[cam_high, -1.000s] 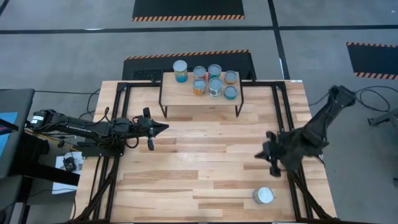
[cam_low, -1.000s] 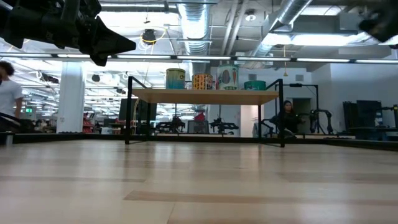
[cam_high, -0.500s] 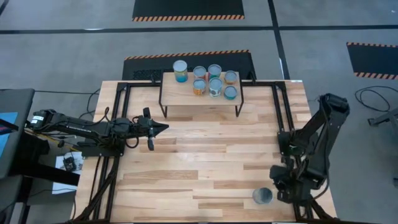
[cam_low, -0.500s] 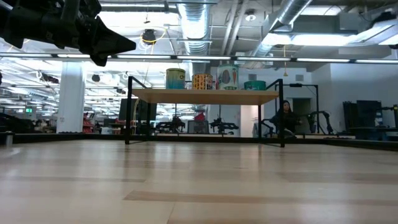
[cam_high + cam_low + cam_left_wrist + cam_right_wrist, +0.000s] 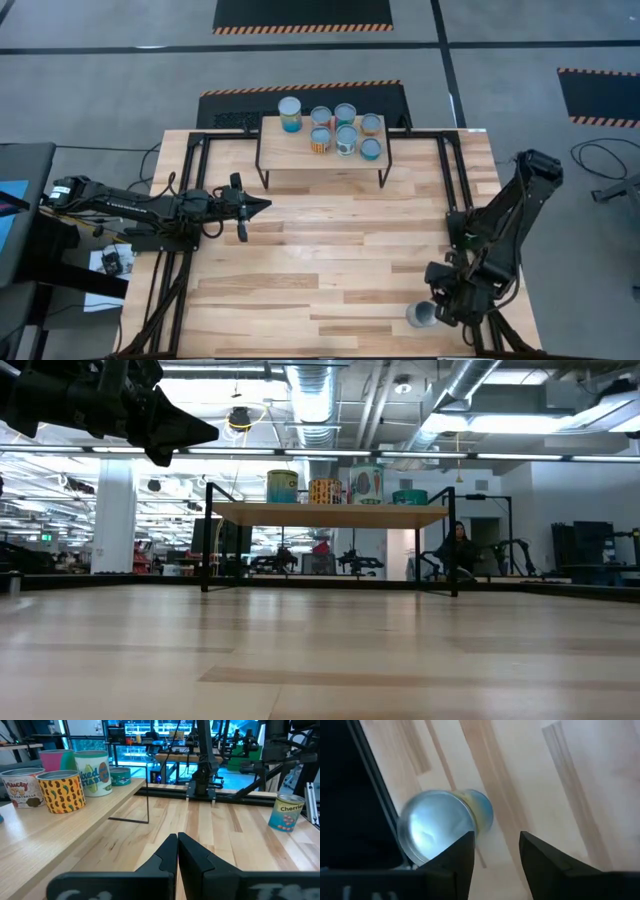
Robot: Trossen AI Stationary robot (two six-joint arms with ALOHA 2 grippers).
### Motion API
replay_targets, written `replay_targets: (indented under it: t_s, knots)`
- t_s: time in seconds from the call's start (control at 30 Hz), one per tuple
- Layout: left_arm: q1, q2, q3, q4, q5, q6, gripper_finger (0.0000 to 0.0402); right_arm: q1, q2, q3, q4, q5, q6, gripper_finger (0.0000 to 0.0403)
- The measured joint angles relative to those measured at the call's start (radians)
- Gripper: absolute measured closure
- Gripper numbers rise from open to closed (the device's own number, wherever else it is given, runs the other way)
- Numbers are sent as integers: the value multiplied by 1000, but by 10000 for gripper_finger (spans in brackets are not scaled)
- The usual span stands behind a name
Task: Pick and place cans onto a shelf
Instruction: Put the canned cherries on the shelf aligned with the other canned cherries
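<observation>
- So the right arm has swung from mid-surface down to the near right corner since the earlier high view, and its fingers went from shut to part open. Left arm hasn't budged.
- High view: right gripper [image 5: 447, 300] hangs right over the lone can [image 5: 421, 316], which stands upright on the surface [image 5: 330, 240], just off the fingers toward the surface's middle. Nothing held yet. Seven cans [image 5: 335, 130] already sit on the shelf [image 5: 290, 155], so eight total, one left to go. Right arm is clearly the nearer one.
- Low view: shelf with four cans visible on top; the rest are hidden behind.
- Left wrist view: left gripper [image 5: 177, 851] fingers pressed together, empty, parked well away from the lone can.
- Right wrist view: silvery top faces the camera, long axis vertical, sitting beside the open fingers [image 5: 462, 852], not between them. I'd guess it needs a sideways nudge before closing.
</observation>
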Motion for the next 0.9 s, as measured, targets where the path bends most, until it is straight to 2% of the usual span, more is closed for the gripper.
replay_targets:
  t_s: [0.3, 0.6, 0.73, 0.9]
  knots:
    - [0, 0, 0, 0, -1, 1, 400, -38, 7, -42, 51, -52, -7, 251]
    - [0, 0, 0, 0, -2, 1, 400, -38, 7, -43, 58, -53, -34, 288]
    - [0, 0, 0, 0, -2, 0, 400, -38, 5, -39, 49, -57, -34, 287]
    - [0, 0, 0, 0, -2, 0, 400, -38, 5, -9, 55, -68, -34, 261]
